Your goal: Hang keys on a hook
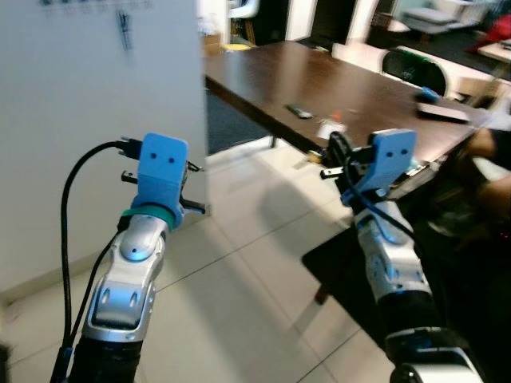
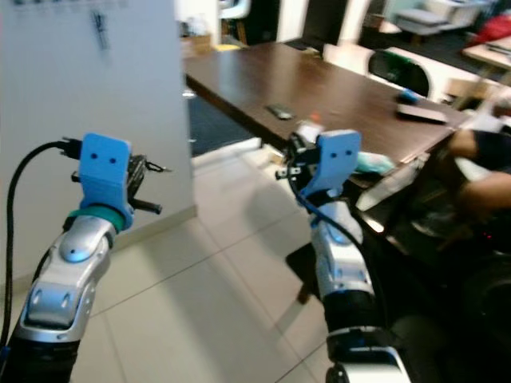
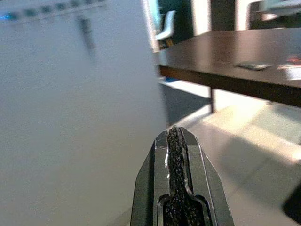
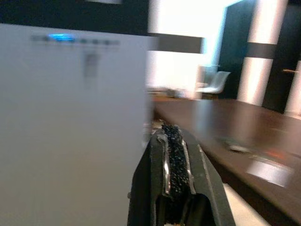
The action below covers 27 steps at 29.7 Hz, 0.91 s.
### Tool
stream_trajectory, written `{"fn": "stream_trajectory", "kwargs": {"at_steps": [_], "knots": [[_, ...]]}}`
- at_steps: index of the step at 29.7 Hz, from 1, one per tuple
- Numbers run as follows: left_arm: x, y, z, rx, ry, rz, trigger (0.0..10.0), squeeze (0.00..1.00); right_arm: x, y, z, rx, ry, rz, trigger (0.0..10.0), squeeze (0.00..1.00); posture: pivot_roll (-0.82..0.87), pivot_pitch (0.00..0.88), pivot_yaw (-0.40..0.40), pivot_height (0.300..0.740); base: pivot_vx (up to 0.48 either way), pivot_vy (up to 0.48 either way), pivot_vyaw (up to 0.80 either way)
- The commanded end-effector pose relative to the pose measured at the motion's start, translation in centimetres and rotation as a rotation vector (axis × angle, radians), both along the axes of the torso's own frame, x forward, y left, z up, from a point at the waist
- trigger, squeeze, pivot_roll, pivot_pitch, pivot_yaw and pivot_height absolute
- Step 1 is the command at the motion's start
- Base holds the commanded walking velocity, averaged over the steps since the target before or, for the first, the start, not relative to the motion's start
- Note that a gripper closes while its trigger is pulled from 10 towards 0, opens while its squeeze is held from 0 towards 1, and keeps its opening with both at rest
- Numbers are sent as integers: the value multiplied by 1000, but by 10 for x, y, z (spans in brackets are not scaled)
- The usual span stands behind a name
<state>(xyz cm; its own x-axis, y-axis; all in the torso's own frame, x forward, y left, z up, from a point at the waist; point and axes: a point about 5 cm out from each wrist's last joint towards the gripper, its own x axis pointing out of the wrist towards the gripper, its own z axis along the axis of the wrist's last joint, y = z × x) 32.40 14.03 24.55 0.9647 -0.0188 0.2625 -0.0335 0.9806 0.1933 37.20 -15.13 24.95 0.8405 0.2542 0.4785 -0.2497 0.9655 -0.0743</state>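
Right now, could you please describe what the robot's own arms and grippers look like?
Both arms are silver metallic with dark joints. Each wrist carries a bright blue boxy camera housing with two small dark holes. The left gripper sits above a teal ring, with a black cable looping alongside. The right gripper has black wiring coiled behind it. Their fingers are black with textured pads.

Dark keys (image 1: 124, 29) hanging upright on the white wall (image 1: 80, 120), blurred.

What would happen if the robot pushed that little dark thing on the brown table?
The dark thing lies flat, so it would probably slide, not roll. The table looks smooth, helping that. It is small, so likely light.
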Motion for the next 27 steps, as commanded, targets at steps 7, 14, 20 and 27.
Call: {"fn": "stream_trajectory", "kwargs": {"at_steps": [7, 14, 20, 27], "knots": [[-2, -3, -1, -2, 0, -19, 10000, 0, 0, -2, 0, 11, -3, -1, 10000, 0, 100, 76, 50, 740, 0, 0, 781], [-3, -5, 2, 19, -21, -39, 10000, 0, 0, -2, 0, 19, -3, 0, 10000, 0, 101, 77, 51, 740, 0, 0, 775], [-4, -7, 5, 40, -45, -49, 10000, 0, 0, -2, 0, 31, -6, -6, 10000, 0, 104, 77, 56, 740, 139, 0, 370], [-5, -13, 12, 89, -96, -81, 10000, 0, -3, -1, 0, 74, -23, -2, 10000, 0, 104, 77, 59, 740, 472, 0, 0]]}}
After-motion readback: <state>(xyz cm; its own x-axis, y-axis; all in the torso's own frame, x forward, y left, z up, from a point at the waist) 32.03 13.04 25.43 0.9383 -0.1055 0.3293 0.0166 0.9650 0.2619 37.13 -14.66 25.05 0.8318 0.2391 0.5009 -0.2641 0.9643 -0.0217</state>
